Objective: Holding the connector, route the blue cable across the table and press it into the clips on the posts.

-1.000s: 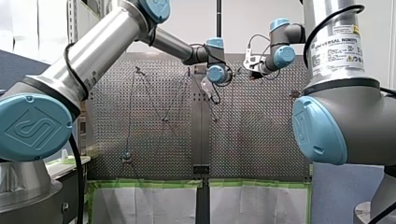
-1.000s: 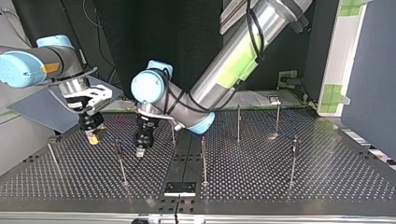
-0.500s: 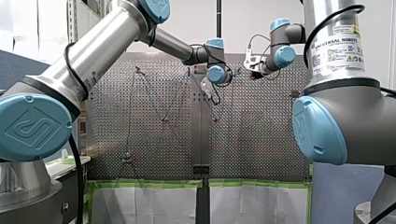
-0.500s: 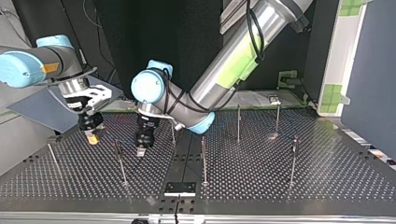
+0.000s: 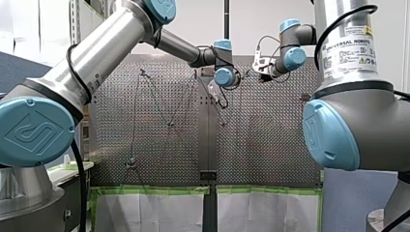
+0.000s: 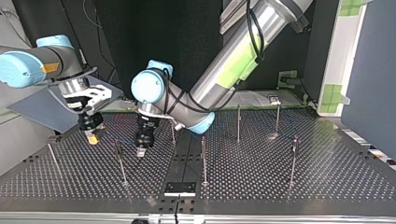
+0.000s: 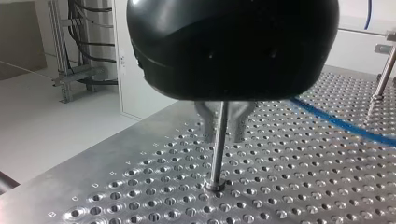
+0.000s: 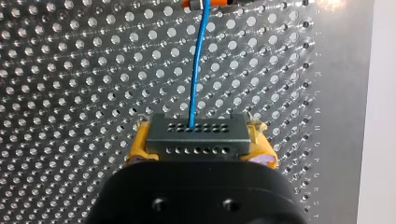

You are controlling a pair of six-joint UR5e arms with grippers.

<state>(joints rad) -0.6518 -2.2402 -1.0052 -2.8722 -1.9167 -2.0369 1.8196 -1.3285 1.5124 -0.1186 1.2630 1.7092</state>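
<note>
Low over the table (image 6: 280, 177), my right claw (image 6: 92, 138) grips the connector (image 8: 194, 137).

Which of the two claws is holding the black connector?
My right claw, with yellow pads, shut on the connector that the blue cable leaves; my left claw stands open at a post.

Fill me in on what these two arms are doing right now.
My right hand grips the black connector between its yellow pads, and the blue cable runs ahead from it toward an orange clip. My left hand hangs low over the perforated table beside a thin post.
</note>
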